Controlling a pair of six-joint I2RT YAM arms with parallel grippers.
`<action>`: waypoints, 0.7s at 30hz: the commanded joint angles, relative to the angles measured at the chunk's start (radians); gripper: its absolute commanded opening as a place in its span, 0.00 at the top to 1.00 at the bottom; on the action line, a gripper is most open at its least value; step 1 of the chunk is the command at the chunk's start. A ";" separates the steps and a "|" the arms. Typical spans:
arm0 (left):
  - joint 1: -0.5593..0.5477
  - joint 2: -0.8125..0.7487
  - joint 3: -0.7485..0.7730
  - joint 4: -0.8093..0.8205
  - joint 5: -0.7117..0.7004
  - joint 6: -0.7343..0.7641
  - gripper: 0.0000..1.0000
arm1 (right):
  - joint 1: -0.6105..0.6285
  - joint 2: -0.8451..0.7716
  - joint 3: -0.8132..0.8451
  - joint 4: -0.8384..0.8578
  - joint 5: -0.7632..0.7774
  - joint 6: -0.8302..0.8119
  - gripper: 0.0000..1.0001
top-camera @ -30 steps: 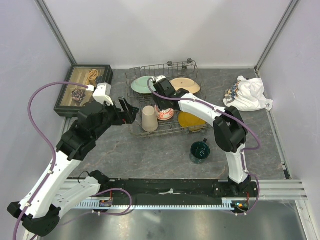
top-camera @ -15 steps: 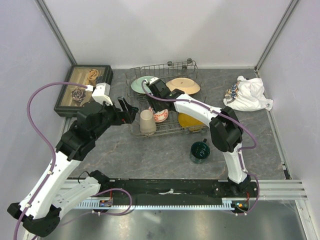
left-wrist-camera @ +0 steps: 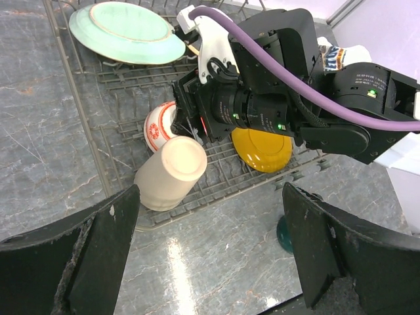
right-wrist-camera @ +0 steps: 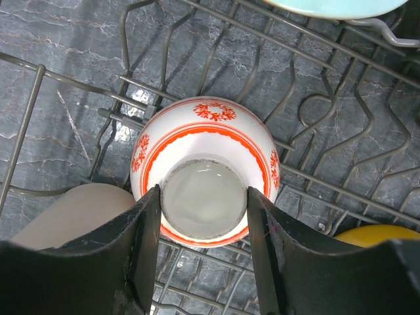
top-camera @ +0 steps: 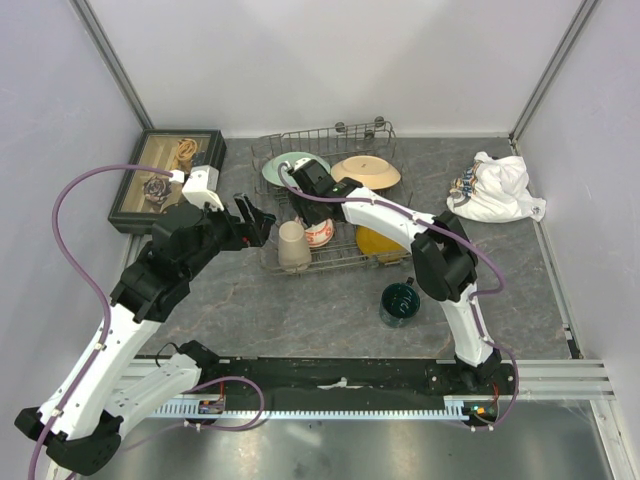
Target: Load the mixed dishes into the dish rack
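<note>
The small red-orange bowl (right-wrist-camera: 205,157), the only bowl I count, sits upside down on the wires in the left-middle of the dish rack (top-camera: 345,258). My right pincer (right-wrist-camera: 203,197) points down at a slant and pinches its raised foot ring from both sides. Just beside the bowl, toward the rack's near left corner, the one beige cup (left-wrist-camera: 169,176) stands upside down. I count three plates, all in the rack: the pale green flowered plate (left-wrist-camera: 125,33) at the back left, the tan plate (top-camera: 368,170) at the back right and the yellow plate (top-camera: 382,242) at the near right. The single dark green mug (top-camera: 400,303) stands upright on the desk (top-camera: 300,320), outside the rack and in front of its near right corner. My right arm rises from its base, folds at a raised elbow over the rack's right end and stretches its forearm leftward across the rack to the bowl. My left arm bends up from the near left, and its left pincer (top-camera: 255,220) hovers beside the rack's left edge, spread wide and holding nothing. Red motifs ring the bowl, but I can read no writing on it. The white cloth bundle (top-camera: 497,188) lies far right and the display box (top-camera: 168,175) far left.
</note>
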 commanded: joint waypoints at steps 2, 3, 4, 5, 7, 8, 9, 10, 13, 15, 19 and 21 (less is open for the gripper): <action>0.008 -0.010 0.002 0.005 0.004 0.037 0.04 | 0.007 0.023 0.078 0.038 -0.002 -0.010 1.00; 0.010 -0.012 0.002 0.003 0.004 0.037 0.04 | 0.007 0.031 0.082 0.038 -0.002 -0.010 1.00; 0.010 -0.013 0.002 0.003 0.003 0.037 0.04 | 0.007 0.036 0.089 0.038 -0.003 -0.008 1.00; 0.011 -0.013 0.001 0.002 0.003 0.037 0.04 | 0.007 0.039 0.094 0.038 -0.005 -0.008 1.00; 0.013 -0.016 0.001 0.000 0.001 0.036 0.04 | 0.007 0.047 0.103 0.035 -0.006 -0.008 1.00; 0.013 -0.015 -0.001 -0.001 0.003 0.036 0.04 | 0.007 0.050 0.105 0.035 -0.008 -0.008 1.00; 0.013 -0.015 -0.003 0.000 0.003 0.036 0.04 | 0.007 0.050 0.106 0.033 -0.008 -0.008 1.00; 0.013 -0.016 -0.003 0.000 0.003 0.034 0.04 | 0.007 0.051 0.105 0.033 -0.006 -0.007 1.00; 0.014 -0.013 -0.004 -0.001 0.006 0.031 0.04 | 0.007 0.050 0.097 0.032 -0.005 -0.010 0.98; 0.014 -0.010 -0.003 0.000 0.009 0.029 0.04 | 0.007 0.050 0.091 0.032 -0.002 -0.010 0.91; 0.016 -0.015 -0.004 -0.001 0.011 0.029 0.04 | 0.007 0.045 0.080 0.033 0.012 -0.007 0.66; 0.016 -0.016 -0.004 -0.001 0.011 0.029 0.04 | 0.006 0.040 0.075 0.033 0.014 -0.005 0.60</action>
